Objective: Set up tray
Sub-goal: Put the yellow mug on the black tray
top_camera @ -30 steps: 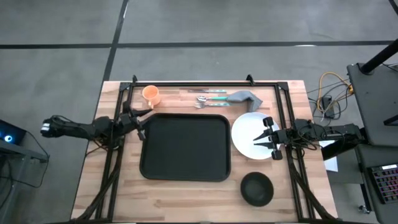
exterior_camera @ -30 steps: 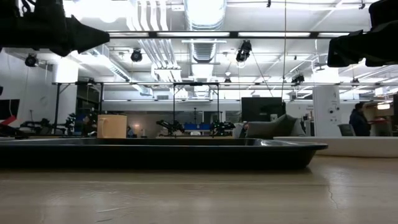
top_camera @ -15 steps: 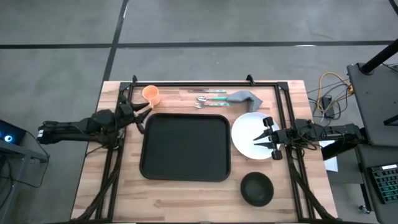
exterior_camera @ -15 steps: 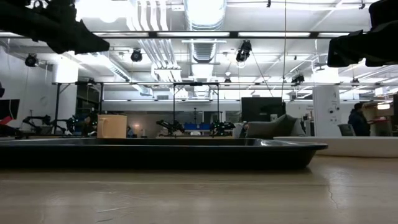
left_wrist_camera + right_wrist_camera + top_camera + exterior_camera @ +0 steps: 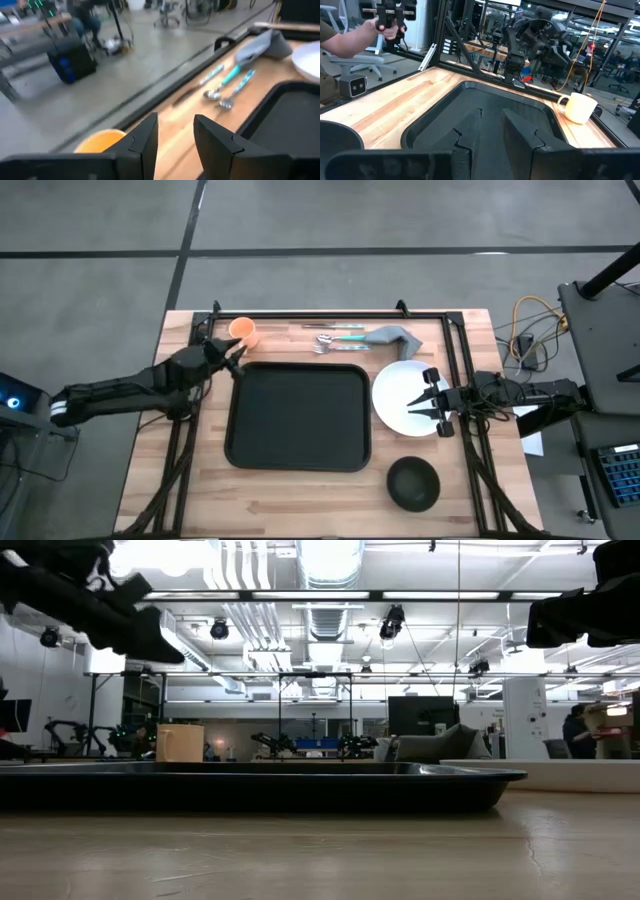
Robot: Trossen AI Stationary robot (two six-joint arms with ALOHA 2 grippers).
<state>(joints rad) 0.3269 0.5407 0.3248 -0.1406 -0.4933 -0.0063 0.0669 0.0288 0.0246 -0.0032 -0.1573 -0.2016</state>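
Observation:
The black tray (image 5: 298,417) lies flat in the middle of the table, also the tray (image 5: 260,786) in the low view. An orange cup (image 5: 243,332) stands beyond the tray's far left corner. My left gripper (image 5: 233,354) hovers open just short of that cup; in its wrist view the cup (image 5: 100,140) shows beside the fingers of the left gripper (image 5: 175,145). My right gripper (image 5: 433,402) hangs open over the right rim of the white plate (image 5: 403,397), and in its wrist view the right gripper (image 5: 492,135) faces the tray (image 5: 485,107).
A spoon and fork (image 5: 335,338) with teal handles and a grey napkin (image 5: 393,337) lie along the far edge. A dark bowl (image 5: 413,483) sits near the tray's near right corner. A person's hand (image 5: 370,27) holds a controller beyond the table.
My left gripper has swung toward the far edge and a little to the right, closing on the orange cup, and has dropped somewhat lower. The right arm has kept still, and nothing on the table has moved.

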